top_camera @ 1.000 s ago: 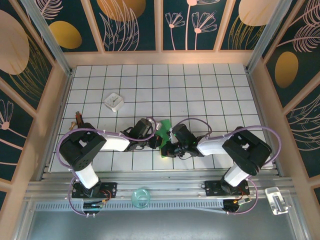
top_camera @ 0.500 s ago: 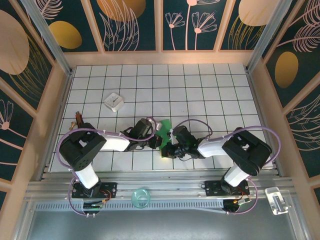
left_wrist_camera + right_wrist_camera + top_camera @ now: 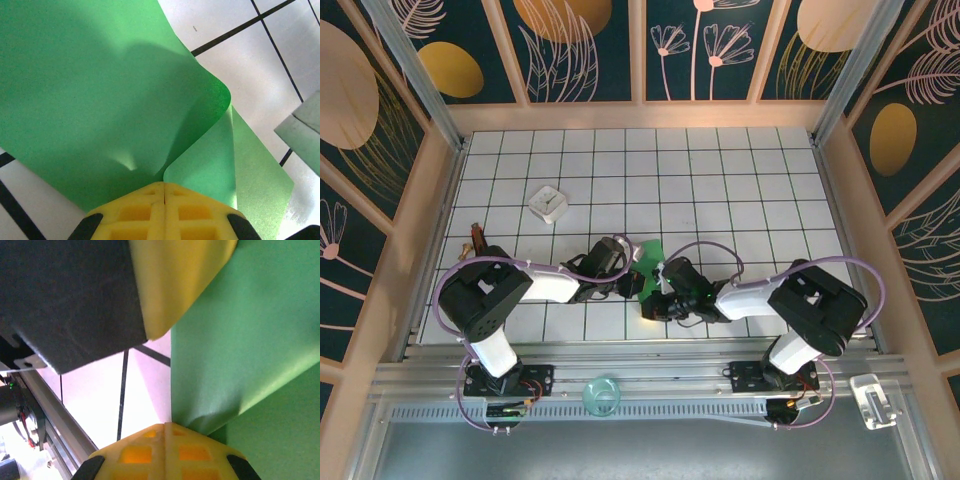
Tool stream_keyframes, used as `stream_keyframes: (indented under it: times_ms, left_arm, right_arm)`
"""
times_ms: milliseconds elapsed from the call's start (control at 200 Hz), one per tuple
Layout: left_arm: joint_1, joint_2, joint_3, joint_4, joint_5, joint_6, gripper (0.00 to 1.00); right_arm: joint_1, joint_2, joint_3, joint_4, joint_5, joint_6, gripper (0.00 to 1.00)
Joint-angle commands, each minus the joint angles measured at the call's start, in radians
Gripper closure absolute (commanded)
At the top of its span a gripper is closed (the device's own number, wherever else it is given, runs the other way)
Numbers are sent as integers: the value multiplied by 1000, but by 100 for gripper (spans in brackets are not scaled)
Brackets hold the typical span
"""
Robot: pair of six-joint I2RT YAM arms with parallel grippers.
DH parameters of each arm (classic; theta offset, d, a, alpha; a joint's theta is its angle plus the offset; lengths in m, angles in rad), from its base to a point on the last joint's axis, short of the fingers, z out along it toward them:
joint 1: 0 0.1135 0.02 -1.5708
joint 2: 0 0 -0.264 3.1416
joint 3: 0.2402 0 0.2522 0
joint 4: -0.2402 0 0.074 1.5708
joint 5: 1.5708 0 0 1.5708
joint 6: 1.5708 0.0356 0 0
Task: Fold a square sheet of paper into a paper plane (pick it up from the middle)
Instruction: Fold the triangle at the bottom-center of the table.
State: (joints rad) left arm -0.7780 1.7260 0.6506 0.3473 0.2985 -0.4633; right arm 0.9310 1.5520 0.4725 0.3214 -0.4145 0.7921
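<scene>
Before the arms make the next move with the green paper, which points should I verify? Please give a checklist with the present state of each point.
1. Left gripper shut on the square sheet of paper: ok, the paper comes out from between its closed fingers.
2. Right gripper shut on the sheet: ok.
3. Fold pressed to a sharp crease: not ok, the bend is rounded in the left wrist view.
4. Paper edges lined up: cannot tell.
5. Room between the two grippers: not ok, they are very near each other at the paper.
6. White box out of the way: ok, it lies apart on the far-left tiles.
</scene>
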Motion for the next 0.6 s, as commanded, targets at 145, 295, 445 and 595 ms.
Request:
stream_keyframes:
  times_ms: [145, 295, 445, 595]
  left_arm:
    - [7, 38, -11, -79, -40, 28, 100]
    - [6, 40, -9, -80, -38, 28, 100]
    - [7, 45, -5, -79, -31, 28, 100]
    - [7, 47, -4, -82, -32, 29, 100]
  right_arm:
    - [-18, -80, -23, -57, -107, -7, 100]
    - [-130, -149, -36, 1, -150, 1, 100]
    - [-192, -125, 1, -23, -138, -19, 100]
    - [-196, -59, 40, -19, -130, -23, 100]
